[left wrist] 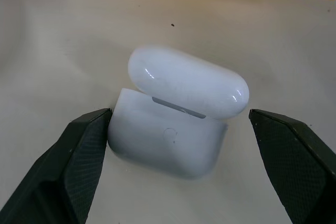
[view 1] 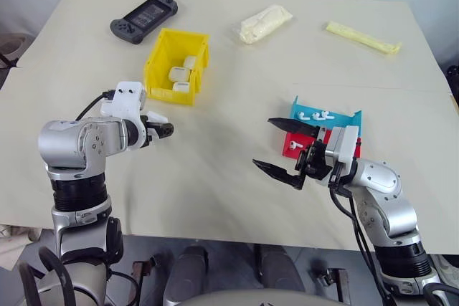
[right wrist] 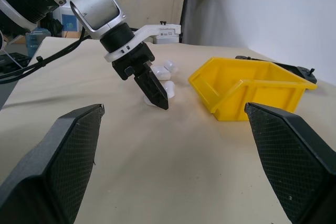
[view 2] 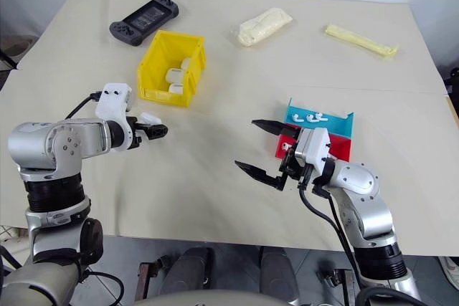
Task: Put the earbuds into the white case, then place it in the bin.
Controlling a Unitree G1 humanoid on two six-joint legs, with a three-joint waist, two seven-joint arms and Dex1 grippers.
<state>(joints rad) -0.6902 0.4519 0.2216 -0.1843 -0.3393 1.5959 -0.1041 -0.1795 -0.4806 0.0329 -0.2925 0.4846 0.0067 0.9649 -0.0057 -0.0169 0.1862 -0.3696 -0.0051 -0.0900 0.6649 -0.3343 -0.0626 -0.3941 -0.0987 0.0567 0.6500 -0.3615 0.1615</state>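
The left gripper (left wrist: 178, 145) has its rough black fingers apart around the smooth, round white case (left wrist: 176, 114), lid up, insides hidden. The right gripper (view 1: 283, 148) gapes wide, empty, middle right.

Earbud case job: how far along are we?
Done: three small glossy white cases already lie in the bright yellow plastic bin. In hand: an open-lidded white case sits on the table between the left gripper's spread fingers, one touching it. Left: tiny white earbuds remain in the red-and-blue tray; the right gripper is open, empty.
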